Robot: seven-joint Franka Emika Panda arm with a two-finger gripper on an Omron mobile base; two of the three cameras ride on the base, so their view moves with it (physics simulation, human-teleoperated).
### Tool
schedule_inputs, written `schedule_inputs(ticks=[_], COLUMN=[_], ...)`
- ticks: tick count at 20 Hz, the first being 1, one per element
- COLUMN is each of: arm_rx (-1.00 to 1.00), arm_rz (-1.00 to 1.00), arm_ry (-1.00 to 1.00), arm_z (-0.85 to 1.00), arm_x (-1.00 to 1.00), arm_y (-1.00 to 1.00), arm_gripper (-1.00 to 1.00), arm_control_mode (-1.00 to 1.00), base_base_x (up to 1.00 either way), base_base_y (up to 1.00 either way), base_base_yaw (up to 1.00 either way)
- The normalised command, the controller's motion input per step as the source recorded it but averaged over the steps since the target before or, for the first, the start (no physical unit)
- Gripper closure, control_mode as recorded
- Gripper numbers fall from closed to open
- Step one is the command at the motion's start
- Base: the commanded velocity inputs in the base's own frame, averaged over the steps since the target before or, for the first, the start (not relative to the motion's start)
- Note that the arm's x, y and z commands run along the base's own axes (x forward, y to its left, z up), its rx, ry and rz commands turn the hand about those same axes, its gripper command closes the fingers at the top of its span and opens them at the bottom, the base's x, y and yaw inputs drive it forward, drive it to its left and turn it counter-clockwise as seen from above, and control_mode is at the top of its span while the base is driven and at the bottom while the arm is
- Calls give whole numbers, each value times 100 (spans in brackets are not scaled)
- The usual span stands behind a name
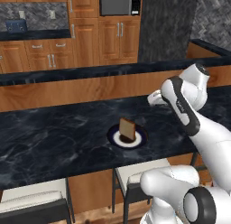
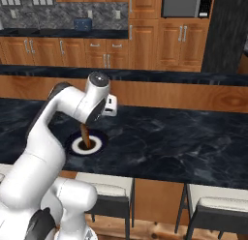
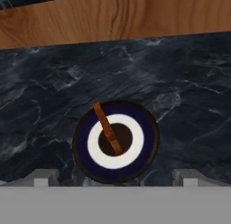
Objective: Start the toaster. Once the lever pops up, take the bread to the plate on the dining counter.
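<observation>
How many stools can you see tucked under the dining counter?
3. In the right base view, one stool sits below the plate, and another is further right. The left base view adds a third at its lower left. More may be hidden.

Plate (image 2: 93,146) and bread (image 2: 85,135) partly hidden behind the arm

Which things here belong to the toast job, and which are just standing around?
Part of the job:
- bread, standing on edge on the plate
- plate
- dining counter
- toaster, on the far counter
- gripper, open, above the plate

Just there:
- microwave
- stools
- wooden cabinets
</observation>
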Motion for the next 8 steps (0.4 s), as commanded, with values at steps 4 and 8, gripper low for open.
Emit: schedule_inputs(ticks=[4,8], arm_rx=[-7,-9], arm_rz=[-20,-18], arm_ry=[2,3], arm_z=[12,23], arm_x=[-65,-64], arm_y=[-2,0], arm_gripper=[-100,-100], arm_control_mode=[-100,-100], base_base_x=[0,0], base_base_y=[0,0], base_base_yaw=[0,0])
